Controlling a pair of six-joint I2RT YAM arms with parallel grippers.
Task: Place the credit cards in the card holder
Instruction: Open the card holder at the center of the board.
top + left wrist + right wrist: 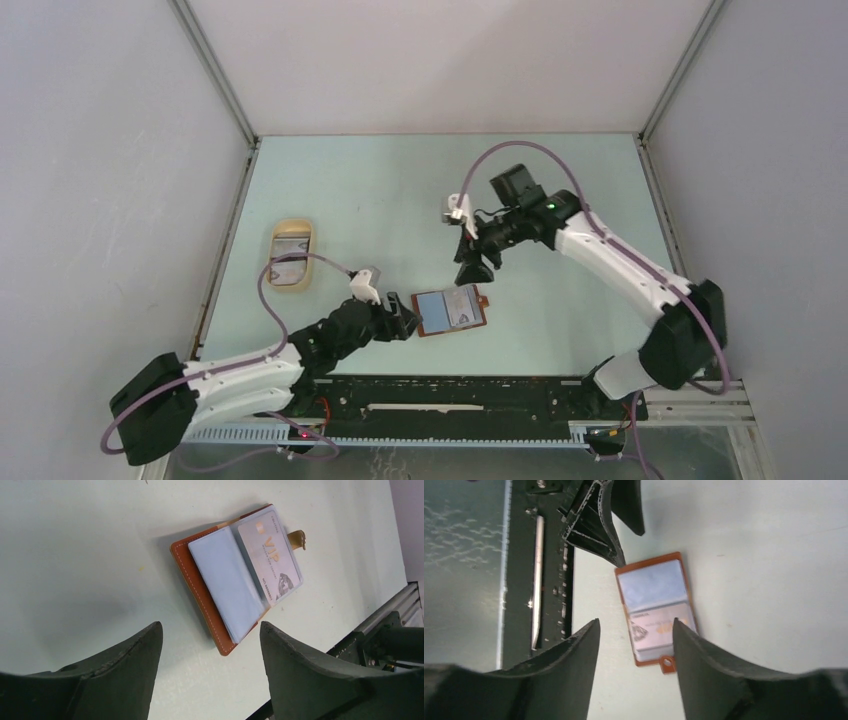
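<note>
The card holder [450, 310] lies open and flat on the table, reddish-brown leather with clear sleeves. One sleeve holds a pale credit card [272, 560] printed "VIP"; the other sleeve [225, 580] looks blank. My left gripper [403, 318] stands open just left of the holder's edge, nothing between its fingers. My right gripper [473, 270] hangs open above the holder's far side, holding nothing. In the right wrist view the holder [654, 580] and its snap tab [667, 664] show between the fingers. More credit cards [288, 260] lie in the tray.
A beige oval tray [293, 224] sits at the table's left, away from both grippers. A black mounting rail [450, 400] runs along the near edge, just below the holder. White walls enclose the table on three sides.
</note>
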